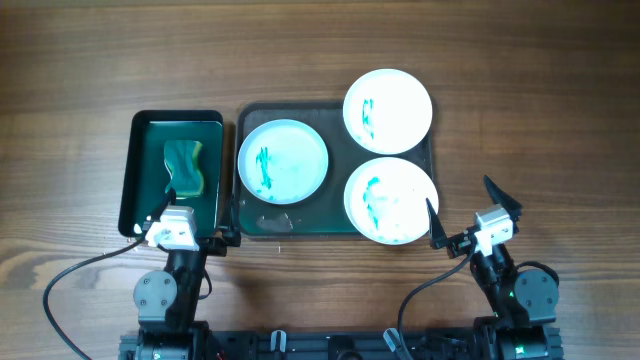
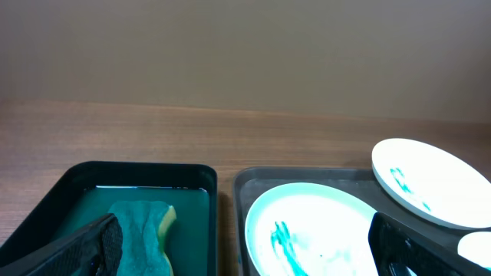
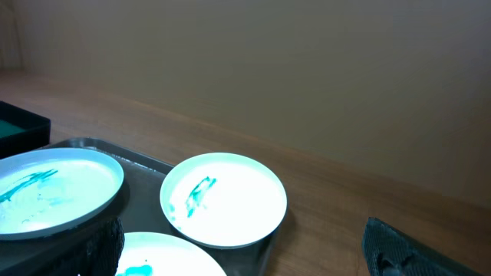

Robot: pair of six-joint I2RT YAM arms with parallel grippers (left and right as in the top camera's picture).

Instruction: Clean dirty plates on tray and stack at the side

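Three white plates smeared with teal streaks sit on the dark grey tray [image 1: 335, 218]: one at the left [image 1: 283, 160], one at the top right [image 1: 388, 110] overhanging the rim, one at the bottom right [image 1: 390, 200]. My left gripper [image 1: 198, 215] is open and empty at the near edge, straddling the gap between the black sponge tray and the large tray. In the left wrist view [image 2: 245, 257] the left plate [image 2: 314, 230] lies between its fingers. My right gripper [image 1: 468, 212] is open and empty, just right of the bottom-right plate. The right wrist view [image 3: 249, 257] shows the top-right plate [image 3: 222, 199] ahead.
A narrow black tray [image 1: 140, 170] holding teal water and a green-yellow sponge [image 1: 183, 167] stands left of the large tray; the sponge also shows in the left wrist view [image 2: 142, 230]. Bare wooden table [image 1: 540, 120] lies right of the plates and beyond them.
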